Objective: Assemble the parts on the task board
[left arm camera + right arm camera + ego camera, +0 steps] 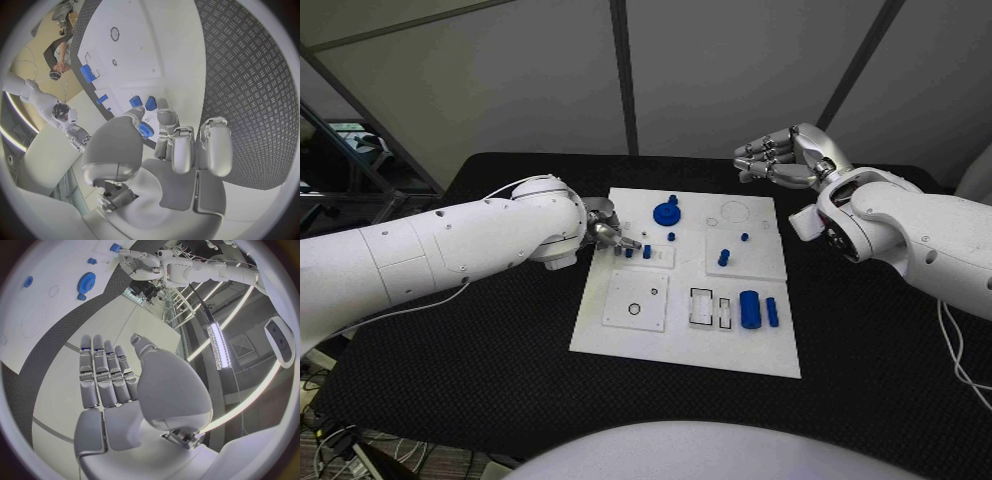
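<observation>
Even, fairly bright, bluish light; ceiling strip lamp (217, 342) glares; soft shadows on table (488, 340); fisheye wrist views bend edges

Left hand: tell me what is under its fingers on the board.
Under the left hand, small blue pegs stand at the task board's left edge. In the wrist view a blue piece sits at the fingertips; the fingers hide whether they grip it.

No readable text, labels, brands or numbers on any visible surface.
</observation>
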### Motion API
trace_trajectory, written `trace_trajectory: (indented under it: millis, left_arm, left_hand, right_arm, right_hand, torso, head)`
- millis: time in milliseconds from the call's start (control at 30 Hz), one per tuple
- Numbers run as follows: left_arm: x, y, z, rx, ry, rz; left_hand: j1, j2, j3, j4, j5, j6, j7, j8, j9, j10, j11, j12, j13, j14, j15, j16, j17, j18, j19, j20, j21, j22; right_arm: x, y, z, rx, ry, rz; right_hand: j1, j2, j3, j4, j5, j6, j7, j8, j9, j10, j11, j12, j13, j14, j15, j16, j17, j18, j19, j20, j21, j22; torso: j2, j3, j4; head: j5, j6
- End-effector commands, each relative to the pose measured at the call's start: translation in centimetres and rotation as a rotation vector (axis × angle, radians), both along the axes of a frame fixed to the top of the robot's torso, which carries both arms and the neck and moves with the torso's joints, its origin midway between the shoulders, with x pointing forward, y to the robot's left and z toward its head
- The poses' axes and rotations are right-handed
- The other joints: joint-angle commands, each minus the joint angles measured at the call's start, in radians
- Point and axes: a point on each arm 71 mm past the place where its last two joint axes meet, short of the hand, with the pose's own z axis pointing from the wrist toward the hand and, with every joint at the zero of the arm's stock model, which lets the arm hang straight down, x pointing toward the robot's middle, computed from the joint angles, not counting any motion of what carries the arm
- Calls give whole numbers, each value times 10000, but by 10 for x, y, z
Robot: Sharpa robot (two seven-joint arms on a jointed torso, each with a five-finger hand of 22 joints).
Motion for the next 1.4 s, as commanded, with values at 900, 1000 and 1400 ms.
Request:
trace_trajectory:
  millis: [900,1000,1400]
  left_arm:
    - [10,-34,38,-3975,-5074,-2399]
    - [10,-45,37,-3239,-5367,-3364]
    - [13,-73,23,-1015,-5179,-5193]
  left_hand:
    - [5088,37,-387,-1270,-157,-1314,1270,-2862,-2913,-3827,1392,-4787,-4880,-3311,1167,-8909,-5989,1064,-3308,986,-10187,-5853]
    - [5259,-55,-164,-1399,-178,-1076,1219,-3072,-3190,-3812,1382,-5222,-5338,-3108,1122,-8879,-6123,1061,-3101,925,-10112,-5857]
    - [4811,-529,41,-1304,-230,-452,947,-3739,-3942,-3434,1229,-6164,-6454,-1005,933,-5060,-3780,680,-1148,740,-6616,-3373]
  right_arm:
    - [1,-1,0,19,2,-8]
    - [1,0,0,22,5,6]
    - [1,3,0,38,14,54]
  right_hand:
    - [-19,86,-67,-4,61,-69,5,-65,-9,-79,1,-22,-5,-57,39,-44,-27,38,43,61,-73,-36]
    - [-13,89,-66,-9,62,-70,5,-64,-8,-81,0,-21,-5,-59,39,-43,-29,39,44,61,-77,-38]
    - [-13,89,-66,-9,62,-70,5,-64,-8,-81,0,-21,-5,-59,39,-43,-29,39,44,61,-77,-38]
  torso:
    - [4,4,-19]
    - [2,10,-13]
    - [21,6,-5]
  head:
    - [-211,298]
    - [-247,327]
    - [-329,414]
